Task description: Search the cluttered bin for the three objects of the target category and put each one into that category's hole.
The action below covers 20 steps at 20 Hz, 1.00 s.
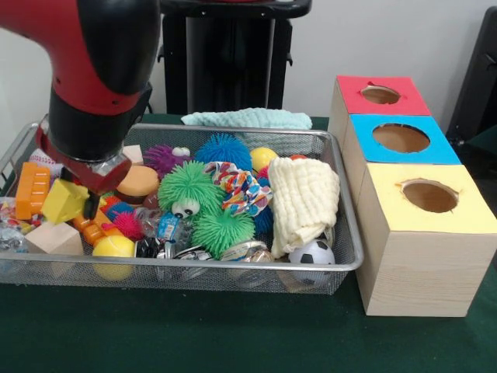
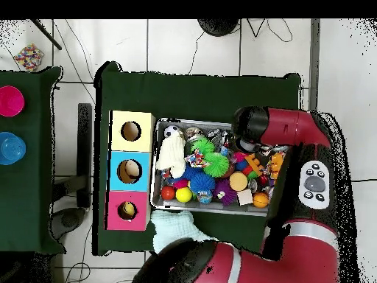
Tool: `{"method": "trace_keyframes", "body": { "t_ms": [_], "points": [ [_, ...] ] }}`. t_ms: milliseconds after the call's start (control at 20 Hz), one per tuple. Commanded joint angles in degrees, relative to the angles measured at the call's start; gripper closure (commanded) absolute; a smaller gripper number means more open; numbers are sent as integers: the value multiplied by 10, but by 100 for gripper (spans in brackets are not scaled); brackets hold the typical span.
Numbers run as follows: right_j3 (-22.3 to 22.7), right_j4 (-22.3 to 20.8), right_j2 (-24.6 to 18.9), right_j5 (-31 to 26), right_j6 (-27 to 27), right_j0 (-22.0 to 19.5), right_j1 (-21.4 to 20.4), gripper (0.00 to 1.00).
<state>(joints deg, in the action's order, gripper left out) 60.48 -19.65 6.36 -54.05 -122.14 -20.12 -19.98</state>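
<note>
On the dark green counter stands a silver wire-mesh bin full of small toys, and just beside it is a row of three pale wooden boxes. Each box has a round hole in a coloured top: the red-topped box is farthest in the front view, the blue-topped box is in the middle, and the yellow-topped box is nearest.

The red and black arm comes down over the bin's end that lies far from the boxes. Its claw is just above the toys, holding a yellow plastic wedge block. The claw stands about half open, with the block between its fingers.

Near the claw lie an orange plastic toy block, a pale wooden cube, a yellow ball and a toy hamburger. In the middle of the bin are two green spiky rubber balls, a blue spiky ball and a purple spiky ball. A folded cream waffle cloth rests at the end toward the boxes, with a small black and white football touching its lower edge. A mint green towel lies on the counter behind the bin.
</note>
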Motion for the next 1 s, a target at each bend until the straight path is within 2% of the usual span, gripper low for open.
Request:
{"method": "trace_keyframes", "body": {
  "t_ms": [50, 250, 700, 950, 1000],
  "points": [
    [107, 59, 31, -51, -162, 14, -33, 100],
    [138, 81, 41, -15, -167, 13, -29, 100],
    [280, 146, 26, 183, -194, -25, -3, 100],
    [317, 185, 33, 241, -211, -22, 11, 100],
    [320, 184, 36, 252, -200, -19, 11, 100]
  ]
}}
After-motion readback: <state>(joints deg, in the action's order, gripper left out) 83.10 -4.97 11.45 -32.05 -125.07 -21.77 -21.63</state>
